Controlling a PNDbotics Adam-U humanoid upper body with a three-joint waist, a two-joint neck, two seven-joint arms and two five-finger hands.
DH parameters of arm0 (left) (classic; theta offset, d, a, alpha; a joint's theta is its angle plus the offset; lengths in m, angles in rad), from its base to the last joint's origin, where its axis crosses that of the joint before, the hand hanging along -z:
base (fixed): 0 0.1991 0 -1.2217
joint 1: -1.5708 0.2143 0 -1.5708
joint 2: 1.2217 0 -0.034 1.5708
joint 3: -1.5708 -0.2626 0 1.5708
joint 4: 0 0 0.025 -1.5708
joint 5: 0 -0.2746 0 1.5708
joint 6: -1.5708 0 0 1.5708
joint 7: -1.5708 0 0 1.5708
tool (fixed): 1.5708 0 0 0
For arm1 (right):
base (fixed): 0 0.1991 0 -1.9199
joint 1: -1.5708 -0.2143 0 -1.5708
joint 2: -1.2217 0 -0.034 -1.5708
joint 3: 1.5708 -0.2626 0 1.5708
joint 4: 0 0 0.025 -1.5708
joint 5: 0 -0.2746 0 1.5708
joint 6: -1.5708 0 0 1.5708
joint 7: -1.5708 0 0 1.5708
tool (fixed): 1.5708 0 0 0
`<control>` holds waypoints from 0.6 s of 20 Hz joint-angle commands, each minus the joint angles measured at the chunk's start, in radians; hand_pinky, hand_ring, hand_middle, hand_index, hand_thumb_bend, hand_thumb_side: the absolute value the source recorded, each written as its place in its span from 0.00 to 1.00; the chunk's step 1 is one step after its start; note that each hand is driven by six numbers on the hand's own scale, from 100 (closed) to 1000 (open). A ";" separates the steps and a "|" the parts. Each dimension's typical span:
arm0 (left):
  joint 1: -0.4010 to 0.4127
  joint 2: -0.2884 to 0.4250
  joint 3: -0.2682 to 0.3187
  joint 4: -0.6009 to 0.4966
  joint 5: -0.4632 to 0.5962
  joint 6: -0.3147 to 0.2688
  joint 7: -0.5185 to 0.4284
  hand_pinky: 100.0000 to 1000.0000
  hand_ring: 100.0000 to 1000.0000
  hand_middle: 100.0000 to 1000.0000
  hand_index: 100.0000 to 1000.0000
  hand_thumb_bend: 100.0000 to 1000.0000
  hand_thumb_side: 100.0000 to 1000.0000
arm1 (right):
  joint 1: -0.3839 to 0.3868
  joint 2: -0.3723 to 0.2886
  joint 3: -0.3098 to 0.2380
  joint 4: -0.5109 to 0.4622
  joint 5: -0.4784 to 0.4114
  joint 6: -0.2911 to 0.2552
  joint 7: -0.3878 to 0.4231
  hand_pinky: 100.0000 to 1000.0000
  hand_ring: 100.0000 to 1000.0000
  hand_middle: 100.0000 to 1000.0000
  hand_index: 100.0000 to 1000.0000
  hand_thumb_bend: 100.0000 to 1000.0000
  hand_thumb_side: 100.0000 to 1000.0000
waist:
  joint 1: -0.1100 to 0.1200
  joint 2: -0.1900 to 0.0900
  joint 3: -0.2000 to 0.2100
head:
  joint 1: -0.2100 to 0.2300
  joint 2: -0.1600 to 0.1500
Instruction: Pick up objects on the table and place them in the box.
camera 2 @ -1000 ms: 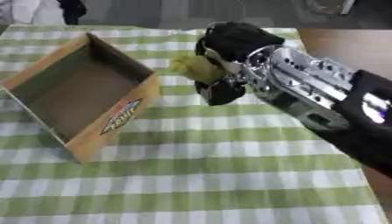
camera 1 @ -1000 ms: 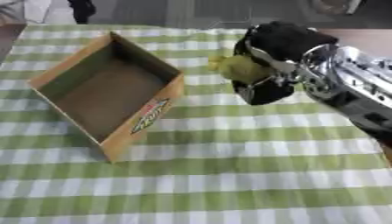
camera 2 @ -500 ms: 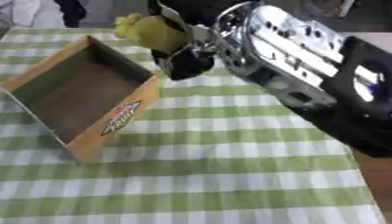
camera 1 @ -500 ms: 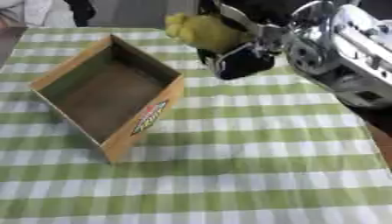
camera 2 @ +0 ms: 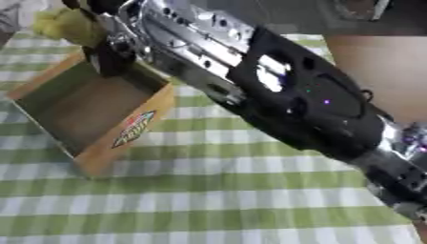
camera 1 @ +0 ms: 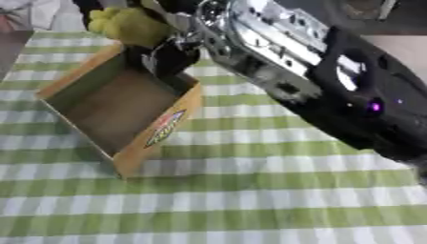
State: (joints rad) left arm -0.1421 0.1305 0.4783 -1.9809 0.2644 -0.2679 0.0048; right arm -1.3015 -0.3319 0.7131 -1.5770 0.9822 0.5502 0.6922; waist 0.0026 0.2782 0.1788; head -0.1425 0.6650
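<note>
Where the green-and-white checked cloth [camera 1: 250,209] lies bare, on the near and right sides of the cardboard box [camera 1: 125,152], open room remains.

Item: cardboard box, open-topped, brown inside, a red-and-green logo on its near right wall. It sits askew on the cloth, and its interior shows nothing in it.

Item: yellow soft object [camera 1: 129,25], lumpy (its exact shape is hard to make out), held above the far corner of the box, well above its rim.

Item: right hand [camera 1: 171,50], black, its fingers curled round the yellow soft object. The fingertips are hidden behind the object and cut off by the top edge of the view.

Item: right forearm, silver and black, running from the box's far corner across to the lower right and covering the cloth beyond the box's right side.
</note>
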 commanded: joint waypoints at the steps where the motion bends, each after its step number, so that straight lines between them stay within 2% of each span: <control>1: -0.011 0.009 -0.005 -0.019 0.010 0.000 -0.008 0.65 0.58 0.56 0.68 0.00 0.88 | -0.033 0.061 -0.037 0.057 0.039 0.209 0.202 0.82 0.85 0.38 0.56 0.00 0.16 | 0.003 -0.013 0.009 | -0.014 -0.014; 5: -0.020 0.007 -0.010 -0.019 0.017 0.000 -0.013 0.65 0.58 0.56 0.68 0.00 0.88 | -0.028 0.147 -0.065 0.150 0.064 0.212 0.141 0.82 0.85 0.37 0.56 0.00 0.16 | 0.001 -0.006 0.030 | -0.033 -0.023; 12: -0.031 0.000 -0.014 -0.019 0.025 0.001 -0.022 0.65 0.58 0.56 0.68 0.00 0.88 | 0.000 0.253 -0.126 0.361 0.088 0.192 -0.044 0.83 0.85 0.37 0.55 0.00 0.16 | -0.001 0.009 0.053 | -0.052 -0.037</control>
State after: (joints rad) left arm -0.1622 0.1218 0.4662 -1.9809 0.2841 -0.2658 -0.0115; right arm -1.2834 -0.0936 0.6095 -1.2415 1.0564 0.6527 0.5897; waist -0.0035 0.3034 0.2288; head -0.1894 0.6389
